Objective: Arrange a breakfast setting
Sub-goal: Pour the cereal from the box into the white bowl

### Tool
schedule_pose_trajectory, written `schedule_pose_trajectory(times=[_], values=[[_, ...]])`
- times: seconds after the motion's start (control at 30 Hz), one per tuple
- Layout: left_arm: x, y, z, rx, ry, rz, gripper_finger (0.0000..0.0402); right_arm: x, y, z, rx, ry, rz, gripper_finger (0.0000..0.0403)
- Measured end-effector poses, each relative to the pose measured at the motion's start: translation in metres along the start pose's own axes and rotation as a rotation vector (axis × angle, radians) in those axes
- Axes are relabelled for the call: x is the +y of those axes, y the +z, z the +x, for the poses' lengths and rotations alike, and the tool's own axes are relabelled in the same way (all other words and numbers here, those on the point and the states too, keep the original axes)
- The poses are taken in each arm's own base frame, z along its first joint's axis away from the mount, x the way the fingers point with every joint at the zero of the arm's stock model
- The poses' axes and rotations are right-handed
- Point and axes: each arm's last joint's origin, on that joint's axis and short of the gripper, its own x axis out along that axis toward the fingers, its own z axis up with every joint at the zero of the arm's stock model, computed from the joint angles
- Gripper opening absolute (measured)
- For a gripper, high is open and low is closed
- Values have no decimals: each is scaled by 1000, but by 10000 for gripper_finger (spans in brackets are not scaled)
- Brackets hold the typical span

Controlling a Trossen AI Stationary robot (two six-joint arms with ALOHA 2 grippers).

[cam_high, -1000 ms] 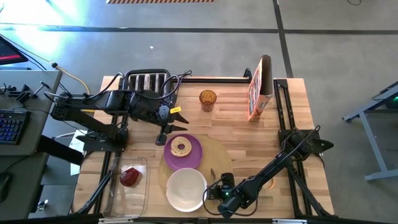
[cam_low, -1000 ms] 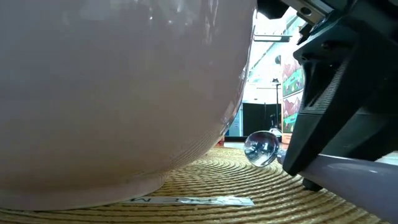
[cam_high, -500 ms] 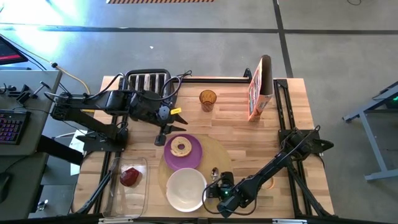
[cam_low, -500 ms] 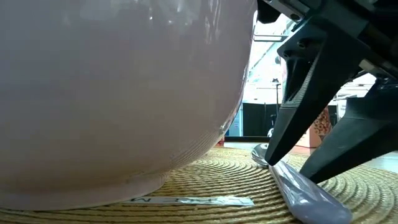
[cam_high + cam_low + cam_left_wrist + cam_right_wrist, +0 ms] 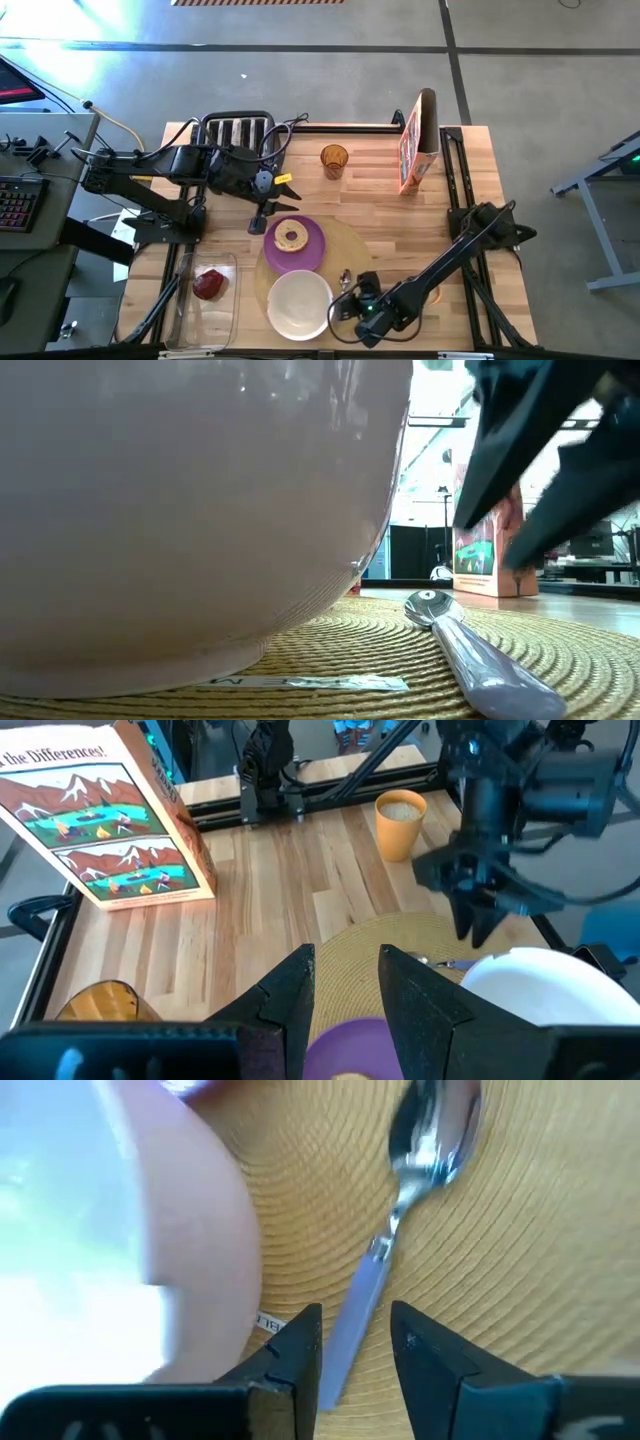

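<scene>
The metal spoon [image 5: 344, 281] lies flat on the round tan placemat [image 5: 350, 245], to the right of the white bowl [image 5: 298, 303]; it also shows in the low view [image 5: 470, 650]. The toasted bagel [image 5: 291, 237] sits on the purple plate [image 5: 312, 250]. My right gripper [image 5: 355, 1325] is open just above the spoon's handle [image 5: 352, 1315], with a finger on either side and clear of it. My left gripper [image 5: 263, 222] is open and empty beside the plate's far left edge. The dark red food piece [image 5: 209, 284] lies in the clear container [image 5: 200, 310].
The black toaster [image 5: 237, 130] stands at the far left, an amber cup [image 5: 334, 160] at the far middle, and a cereal box [image 5: 418, 142] at the far right. An orange cup holding brown cereal [image 5: 400, 815] stands on the table beside the right arm.
My right gripper has lowered the spoon onto the placemat beside the bowl, let go of it and risen a little above it. The spoon, lifted a second ago, now lies flat on the mat.
</scene>
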Motion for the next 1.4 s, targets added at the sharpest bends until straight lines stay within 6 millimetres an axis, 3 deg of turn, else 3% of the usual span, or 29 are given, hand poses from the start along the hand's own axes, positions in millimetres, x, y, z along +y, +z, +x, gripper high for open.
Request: schedule_pose_trajectory(times=[0.27, 0.57, 0.83, 1.13, 1.4], values=[[0, 0, 0, 4, 1, -42, 104, 3, 29, -45, -119, -39, -203, 101], [1, 0, 0, 6, 43, -51, 104, -13, 67, -93, -281, -212, -383, 101], [0, -9, 0, 91, 39, -132, 104, -22, 99, -138, -417, -245, -475, 101], [-5, -34, -7, 365, 68, -358, 104, -29, 116, -159, -458, -291, -558, 101], [-12, -35, -11, 370, 116, -342, 104, -39, 126, -173, -541, -274, -613, 101]])
